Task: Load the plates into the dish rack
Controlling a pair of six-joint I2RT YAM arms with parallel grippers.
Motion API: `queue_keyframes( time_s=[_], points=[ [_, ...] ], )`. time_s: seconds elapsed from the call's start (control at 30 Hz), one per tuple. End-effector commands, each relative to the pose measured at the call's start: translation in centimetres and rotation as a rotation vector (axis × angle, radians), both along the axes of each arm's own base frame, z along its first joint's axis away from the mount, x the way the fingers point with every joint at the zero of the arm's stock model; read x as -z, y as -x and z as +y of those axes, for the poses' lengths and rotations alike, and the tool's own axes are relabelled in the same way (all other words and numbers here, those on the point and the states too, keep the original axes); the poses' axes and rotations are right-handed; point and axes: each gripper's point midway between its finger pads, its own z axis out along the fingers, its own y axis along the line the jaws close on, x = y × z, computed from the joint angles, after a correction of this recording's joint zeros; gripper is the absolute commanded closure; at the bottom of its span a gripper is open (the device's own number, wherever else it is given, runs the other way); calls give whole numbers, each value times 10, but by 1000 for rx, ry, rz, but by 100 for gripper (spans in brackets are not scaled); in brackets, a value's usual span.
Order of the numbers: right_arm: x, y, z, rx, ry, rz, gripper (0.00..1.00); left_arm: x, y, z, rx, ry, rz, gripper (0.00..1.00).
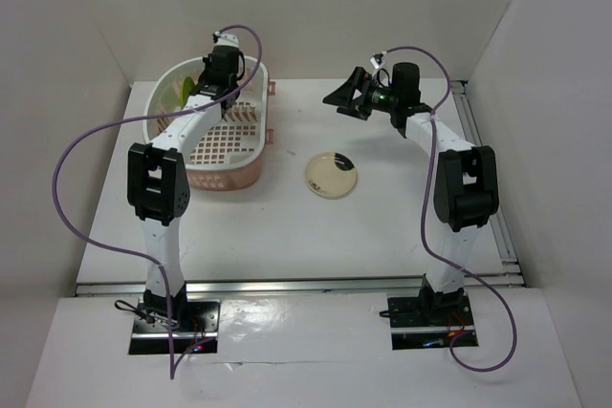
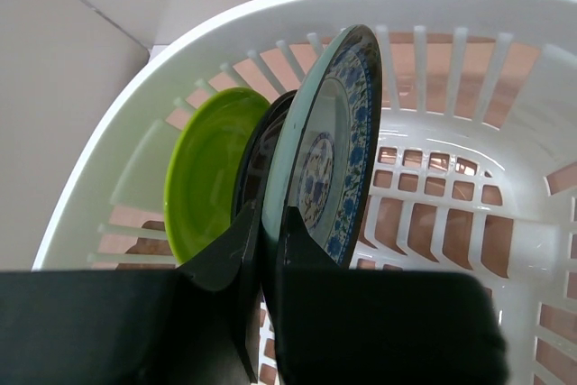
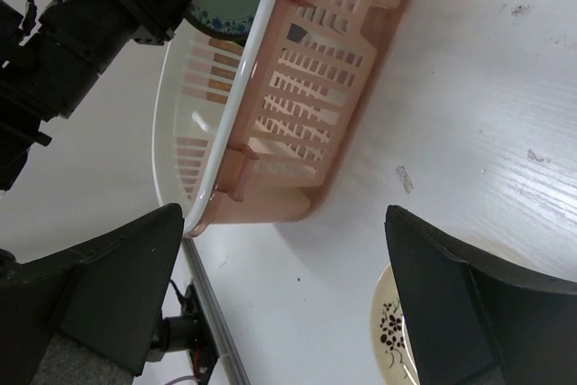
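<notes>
White table [image 1: 316,236] is being occupied at far left by a pale pink plastic slotted dish rack with white rim [image 1: 234,177]. Right gripper [image 1: 346,93] is being held above the table, jaws spread wide, nothing gripped. Left gripper [image 2: 270,223] is being held inside the rack's rounded end, clamped on an upright round teal-blue patterned plate [image 2: 329,151]. Glossy black plate [image 2: 257,155] and lime green plate [image 2: 207,169] are being propped on edge just beside it. Cream smudged plate [image 1: 332,175] is lying flat on the table, beside the rack.
</notes>
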Motion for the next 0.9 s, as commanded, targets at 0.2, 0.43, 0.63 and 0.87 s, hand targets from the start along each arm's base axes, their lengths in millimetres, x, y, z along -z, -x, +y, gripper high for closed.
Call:
queue_keyframes(
  time_s=[0.2,0.43,0.63,0.87],
  points=[
    [-29,-8,5,-24,-19,-112,0,-13,-11,8,-30,14,-71,100],
    [-29,-8,5,-24,-19,-112,0,-1,-12,9,-38,7,-55,100],
    [-27,-8,6,-33,-21,-112,0,7,-13,7,-28,7,-35,100],
    [-27,-8,6,-31,-26,-104,0,26,-13,4,-29,29,-8,100]
  ],
)
